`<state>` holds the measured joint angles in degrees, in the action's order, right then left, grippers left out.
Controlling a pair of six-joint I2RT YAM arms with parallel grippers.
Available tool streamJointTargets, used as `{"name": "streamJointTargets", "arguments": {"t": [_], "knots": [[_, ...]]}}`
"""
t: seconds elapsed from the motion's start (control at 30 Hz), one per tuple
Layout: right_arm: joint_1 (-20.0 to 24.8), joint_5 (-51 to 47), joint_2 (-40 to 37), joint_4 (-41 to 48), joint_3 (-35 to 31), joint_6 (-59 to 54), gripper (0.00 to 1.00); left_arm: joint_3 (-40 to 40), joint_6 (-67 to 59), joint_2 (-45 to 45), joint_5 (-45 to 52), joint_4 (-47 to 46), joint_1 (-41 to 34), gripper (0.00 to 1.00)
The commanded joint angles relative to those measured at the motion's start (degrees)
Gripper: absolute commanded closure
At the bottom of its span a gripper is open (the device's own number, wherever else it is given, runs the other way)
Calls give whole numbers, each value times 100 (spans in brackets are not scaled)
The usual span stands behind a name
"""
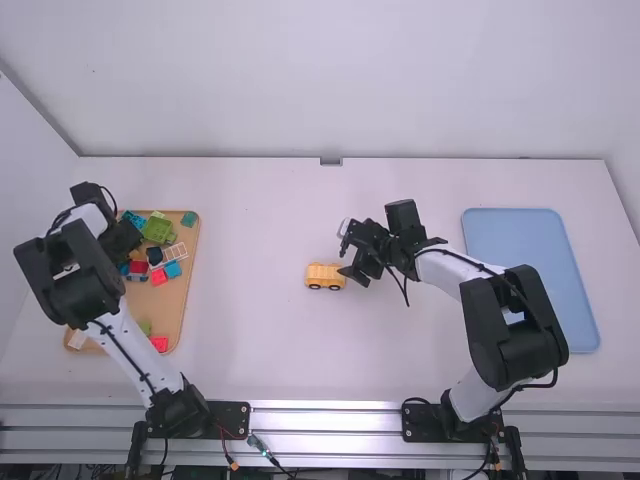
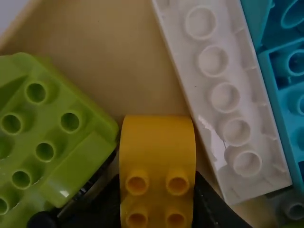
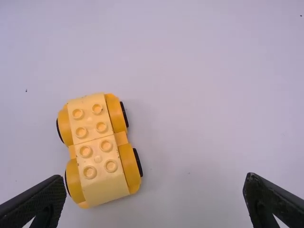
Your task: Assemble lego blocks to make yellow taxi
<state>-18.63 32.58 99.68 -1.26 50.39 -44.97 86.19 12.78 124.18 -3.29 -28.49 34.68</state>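
1. The yellow block car (image 1: 324, 275) is standing on its wheels around the middle of the tabletop (image 1: 260, 340), studs facing up. Its long axis is running roughly parallel to the far edge, one end pointing toward the left edge, the other toward the right edge; which end is the front, I cannot tell.
2. By the left edge, a tan tray (image 1: 183, 318) is holding green, blue, red and white pieces, with a red block (image 1: 159, 343) lying by its near edge. A blue tray (image 1: 530, 275) is lying toward the right edge.
3. The left claw (image 1: 130, 243) is reaching over the far half of the tan tray, pinching a curved yellow block (image 2: 157, 152) between a green block (image 2: 57, 137) and a long white block (image 2: 223, 97).
4. The right claw (image 1: 350, 254) is hanging spread wide beside the car, gripping nothing.
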Motion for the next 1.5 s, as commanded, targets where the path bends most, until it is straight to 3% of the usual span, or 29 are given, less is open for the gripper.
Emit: {"name": "streamJointTargets", "arguments": {"t": [0.0,0.17,0.23,0.4,0.5,0.87,0.97,1.1,1.47], "knots": [[-17,35,-153,20,-15,17,1,11,-66,0,-44,-107,-59,89],[-17,33,-153,24,-15,20,1,162,-68,-192,22,-219,-127,91],[-17,35,-153,22,-15,20,1,162,-131,-365,149,-234,-136,97],[-17,37,-153,24,-15,20,1,157,-750,-796,994,-282,-188,98],[-17,35,-153,22,-15,22,1,52,-1613,-1213,1473,-363,-481,98],[74,39,-153,68,-15,20,1,-925,-2920,-2170,1222,197,-1965,98],[114,37,-153,166,-15,17,1,-1596,-3663,-2656,1504,614,-2358,98],[111,39,-153,168,-15,22,1,-2256,-5209,-3200,2098,420,-2702,98],[96,57,-153,2,-15,17,1,-2437,-8153,-3195,2874,-944,-2796,98]]}}
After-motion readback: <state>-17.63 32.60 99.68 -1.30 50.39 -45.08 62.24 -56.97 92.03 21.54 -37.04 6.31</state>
